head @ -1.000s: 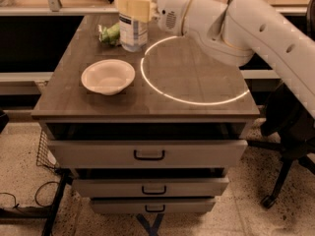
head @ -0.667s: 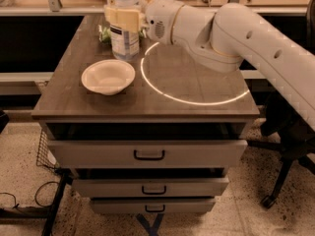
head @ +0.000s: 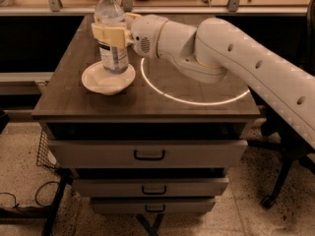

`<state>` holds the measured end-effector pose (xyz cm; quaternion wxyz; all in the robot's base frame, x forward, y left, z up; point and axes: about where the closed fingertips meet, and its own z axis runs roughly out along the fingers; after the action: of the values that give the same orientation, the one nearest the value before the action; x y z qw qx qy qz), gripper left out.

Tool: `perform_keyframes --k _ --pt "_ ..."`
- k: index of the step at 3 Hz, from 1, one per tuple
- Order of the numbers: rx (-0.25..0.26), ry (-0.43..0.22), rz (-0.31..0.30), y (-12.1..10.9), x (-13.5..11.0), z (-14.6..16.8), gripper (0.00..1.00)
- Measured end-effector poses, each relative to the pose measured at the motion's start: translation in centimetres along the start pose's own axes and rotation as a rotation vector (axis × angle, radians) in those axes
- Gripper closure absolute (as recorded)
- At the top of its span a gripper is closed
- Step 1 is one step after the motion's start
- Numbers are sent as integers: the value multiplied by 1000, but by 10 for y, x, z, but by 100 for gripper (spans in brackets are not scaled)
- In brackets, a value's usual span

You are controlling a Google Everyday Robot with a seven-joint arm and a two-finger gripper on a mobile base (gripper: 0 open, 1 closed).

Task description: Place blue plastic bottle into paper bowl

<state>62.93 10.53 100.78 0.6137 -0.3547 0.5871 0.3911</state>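
Note:
The blue plastic bottle (head: 111,53) is clear with a white cap and a white label. It stands upright with its base inside the paper bowl (head: 101,83), a shallow cream-white bowl at the front left of the table top. My gripper (head: 110,35) reaches in from the right and its cream fingers (head: 106,33) are shut around the bottle's upper body, above the label. The white arm stretches away to the right edge of the view.
The dark wooden table (head: 206,109) has a bright ring of light (head: 194,85) on its right half. Three drawers (head: 147,154) sit below the top. A wire basket (head: 47,151) hangs at the lower left. A shelf with metal legs (head: 172,6) runs behind.
My gripper has carried the bottle left and forward from the table's back, then lowered it until its base sits in the bowl. The snack bag is now hidden behind the bottle.

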Motion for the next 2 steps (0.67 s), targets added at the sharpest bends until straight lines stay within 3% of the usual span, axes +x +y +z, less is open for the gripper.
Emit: perform_keyframes --k 2 --pt "-26 -28 38 8 16 15 100"
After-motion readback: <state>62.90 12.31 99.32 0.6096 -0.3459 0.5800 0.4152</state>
